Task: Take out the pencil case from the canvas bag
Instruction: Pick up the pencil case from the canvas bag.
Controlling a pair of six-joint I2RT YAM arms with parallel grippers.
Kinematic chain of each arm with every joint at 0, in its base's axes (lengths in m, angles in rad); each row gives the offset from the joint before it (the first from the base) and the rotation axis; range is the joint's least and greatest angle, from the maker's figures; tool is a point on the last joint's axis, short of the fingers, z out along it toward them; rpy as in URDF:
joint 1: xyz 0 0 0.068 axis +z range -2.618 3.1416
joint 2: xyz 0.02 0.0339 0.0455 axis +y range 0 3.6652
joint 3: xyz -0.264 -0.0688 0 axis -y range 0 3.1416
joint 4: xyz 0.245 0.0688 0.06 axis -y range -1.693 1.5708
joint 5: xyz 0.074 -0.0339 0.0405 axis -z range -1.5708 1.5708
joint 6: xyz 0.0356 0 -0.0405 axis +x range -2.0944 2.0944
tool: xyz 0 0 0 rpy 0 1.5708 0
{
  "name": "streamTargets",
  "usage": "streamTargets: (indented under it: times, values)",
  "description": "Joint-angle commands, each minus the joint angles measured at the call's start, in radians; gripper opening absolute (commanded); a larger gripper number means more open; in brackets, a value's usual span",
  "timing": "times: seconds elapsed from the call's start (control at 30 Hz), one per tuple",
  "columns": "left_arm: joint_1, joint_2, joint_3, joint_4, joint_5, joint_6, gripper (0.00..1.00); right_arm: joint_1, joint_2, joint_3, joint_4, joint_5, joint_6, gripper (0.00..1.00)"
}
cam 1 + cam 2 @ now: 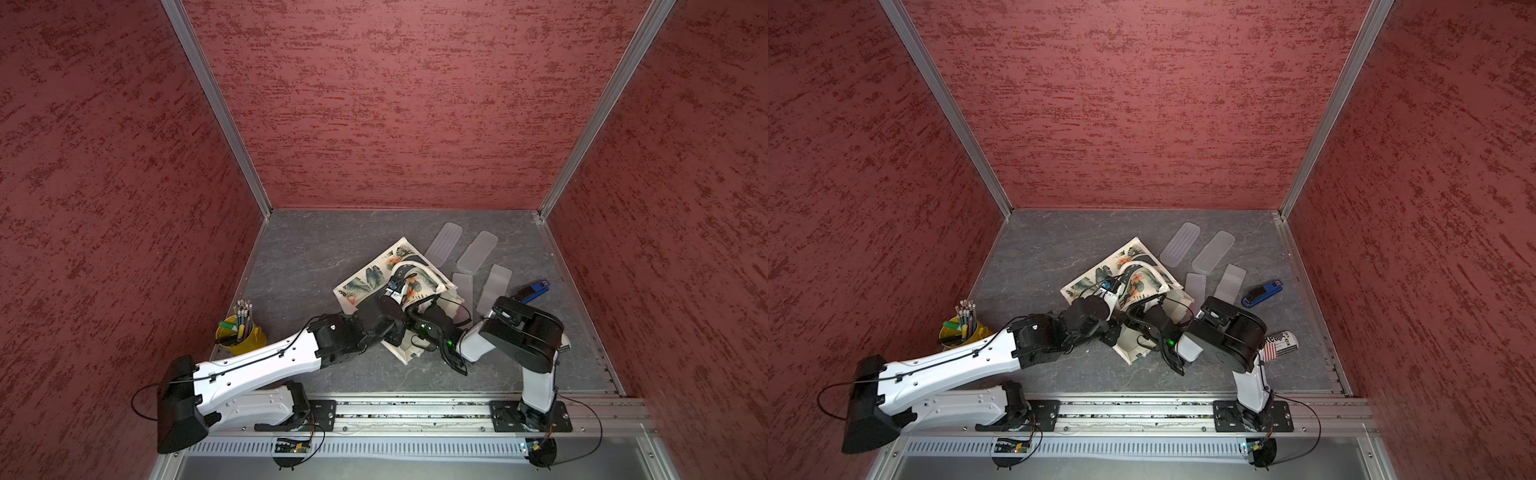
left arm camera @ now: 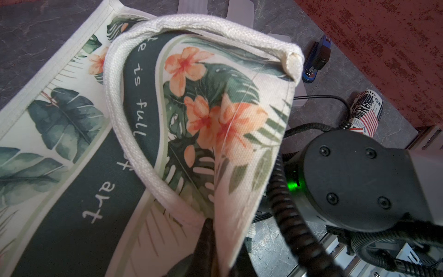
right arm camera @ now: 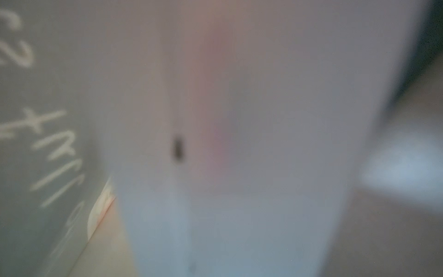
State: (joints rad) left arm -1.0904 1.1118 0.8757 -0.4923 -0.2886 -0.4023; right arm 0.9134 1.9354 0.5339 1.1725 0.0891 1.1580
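The canvas bag (image 1: 365, 282) (image 1: 1090, 282) lies flat in the middle of the table, leaf-and-flower print up. My left gripper (image 1: 399, 291) (image 2: 211, 223) is shut on the bag's upper flap (image 2: 215, 108) and holds it raised, so the mouth gapes. My right arm's wrist (image 1: 436, 326) reaches into that mouth, and its gripper is hidden under the flap. A frosted, translucent pencil case (image 3: 239, 144) fills the right wrist view at very close range, blurred, beside the bag's inner wall (image 3: 36, 144). The right jaws do not show.
Several frosted pencil cases (image 1: 444, 244) (image 1: 478, 252) (image 1: 494, 286) lie on the table behind and to the right of the bag. A blue stapler (image 1: 534, 291) lies further right, and a flag-printed can (image 1: 1281, 343) beside the right arm. A yellow cup of pencils (image 1: 241, 332) stands at the left.
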Motion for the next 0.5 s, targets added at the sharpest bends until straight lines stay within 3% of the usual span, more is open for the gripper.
streamTargets:
  times: [0.0, 0.47]
  values:
    - [-0.005, -0.004, 0.03, 0.074, 0.029, 0.018, 0.0, -0.014, -0.001, -0.045, 0.108, -0.022, 0.029, 0.27]
    - [0.0, -0.041, 0.026, 0.043, -0.03, 0.005, 0.0, -0.019, -0.218, -0.152, 0.043, -0.108, -0.099, 0.26]
